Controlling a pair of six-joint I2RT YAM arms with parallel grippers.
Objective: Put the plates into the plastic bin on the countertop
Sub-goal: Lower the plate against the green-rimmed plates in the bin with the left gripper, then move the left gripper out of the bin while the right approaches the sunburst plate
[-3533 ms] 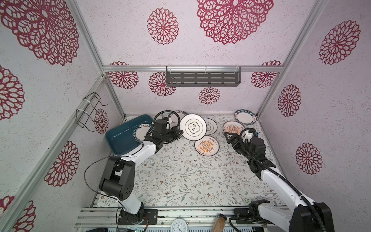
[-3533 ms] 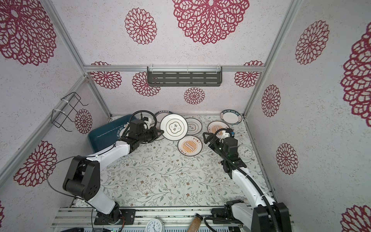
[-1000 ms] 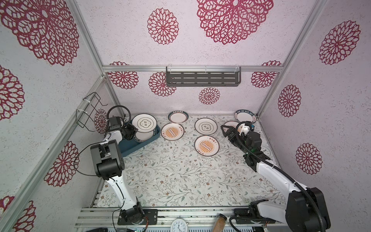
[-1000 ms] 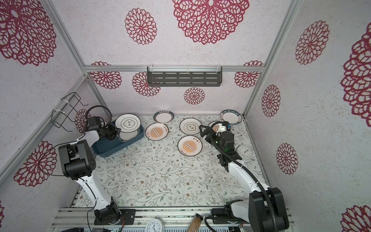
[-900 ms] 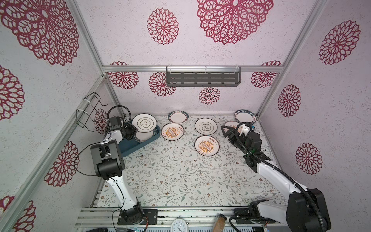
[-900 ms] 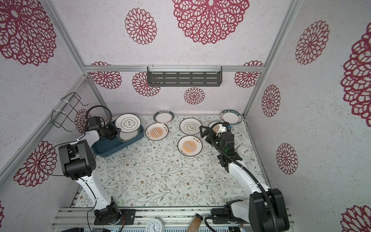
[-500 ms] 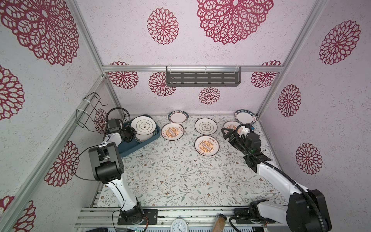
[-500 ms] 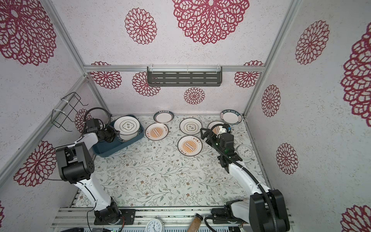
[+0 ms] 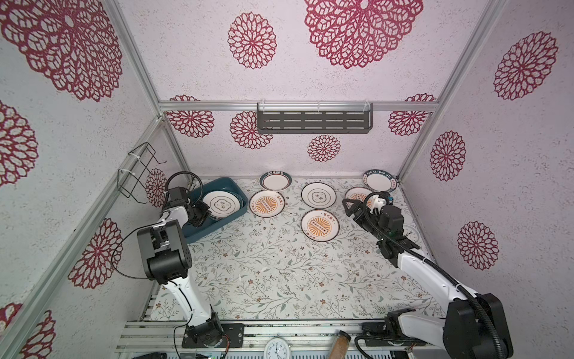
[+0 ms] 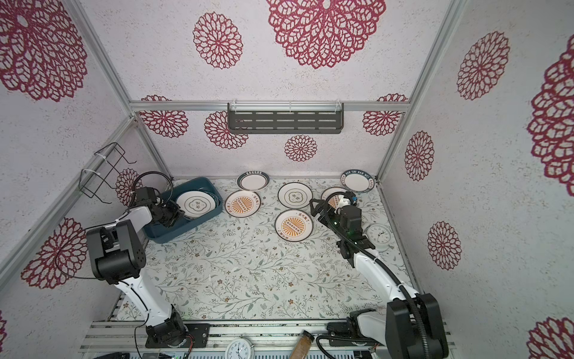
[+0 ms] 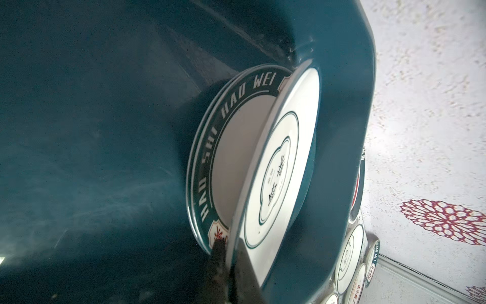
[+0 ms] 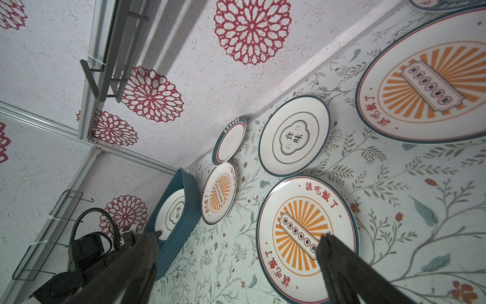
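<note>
Ringed plate (image 9: 221,203) is sitting tilted inside the bin (image 9: 217,227), the left gripper (image 11: 231,252) pinching its near rim and holding that side up off the teal plate (image 11: 210,147) lying flat on the bin's floor. Its far edge is dipping toward the bin's wall, so letting go looks like the only move left, though that wall may be keeping it from settling flat. Well away from the bin, the right gripper (image 12: 242,234) is hanging wide open over a sunburst plate (image 9: 320,225), while another sunburst plate (image 9: 267,203) is lying just beside the bin, nearer the left arm.
</note>
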